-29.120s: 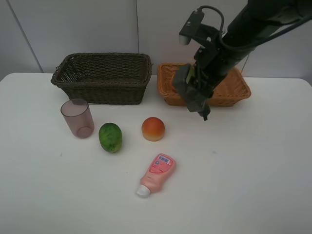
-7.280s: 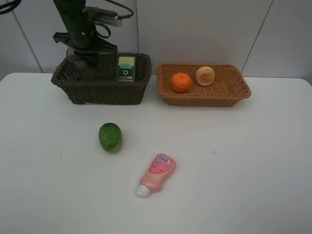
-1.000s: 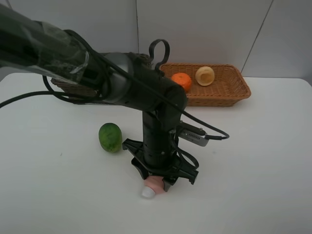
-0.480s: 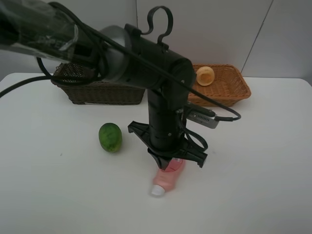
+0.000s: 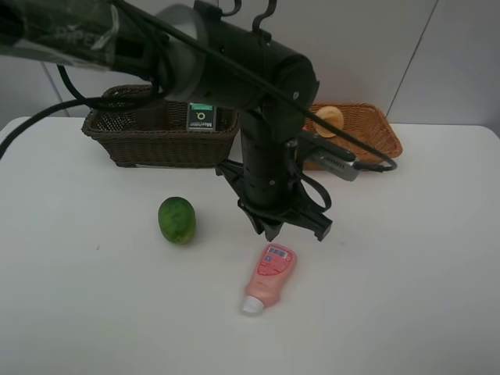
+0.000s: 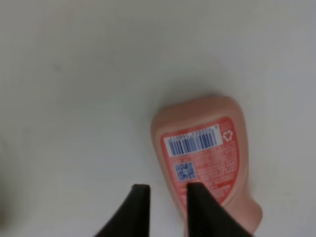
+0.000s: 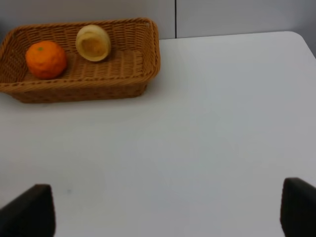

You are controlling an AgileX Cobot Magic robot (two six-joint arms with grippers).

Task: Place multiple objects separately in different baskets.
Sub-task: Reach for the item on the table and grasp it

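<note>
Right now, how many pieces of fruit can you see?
3. A green fruit lies on the table; an orange and a peach sit in the tan basket. The dark basket may hide more.

From up high, the left arm [image 5: 269, 148] covers one end of the tan basket [image 5: 379, 144]. The orange [image 7: 46, 59] is lost behind it, but most of the pale fruit [image 5: 328, 116] peeks out. The left pincer [image 6: 168, 190] and the pink bottle [image 6: 205, 158] both run off the wrist picture's edge, the cap unseen and everything soft-focused. The right pincer [image 7: 163, 210] shows only as two dark corners. The left end of the dark basket [image 5: 156, 148] is too dim to read.
</note>
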